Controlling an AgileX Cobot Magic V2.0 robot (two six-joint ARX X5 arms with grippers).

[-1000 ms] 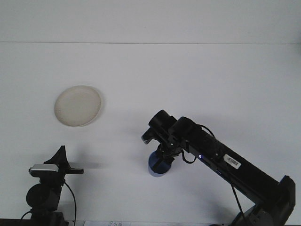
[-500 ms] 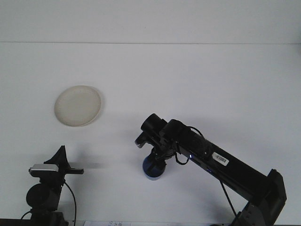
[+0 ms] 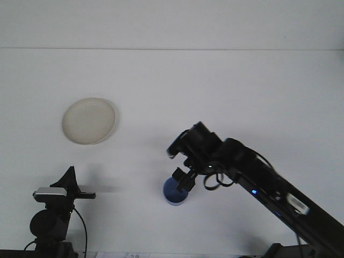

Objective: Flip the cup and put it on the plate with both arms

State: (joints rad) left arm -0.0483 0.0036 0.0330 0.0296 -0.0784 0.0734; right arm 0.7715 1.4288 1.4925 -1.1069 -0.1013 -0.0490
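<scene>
1. Since the earlier frames the right arm has swung round and lifted off the cup, which has slid a little left and now shows more of its top.
2. White worktop (image 3: 226, 86) is the largest thing, bare over most of its width, with wide open room between cup and plate and no edge near either.
3. Right tool (image 3: 183, 180) hangs at the cup's upper right rim; its dark fingers are parted, not gripping, though how far apart I cannot tell for certain.
4. Left tool (image 3: 80, 193) sits low at the near left edge, well apart from the cup; it is pressed together.
5. Pale plate (image 3: 89, 120) lies far left, well clear of both arms.
6. Blue cup (image 3: 174, 192) stands on the worktop near the front centre. To flip it well, I judge the right tool should pinch the wall squarely, then turn it with room for the left tool to receive it.
</scene>
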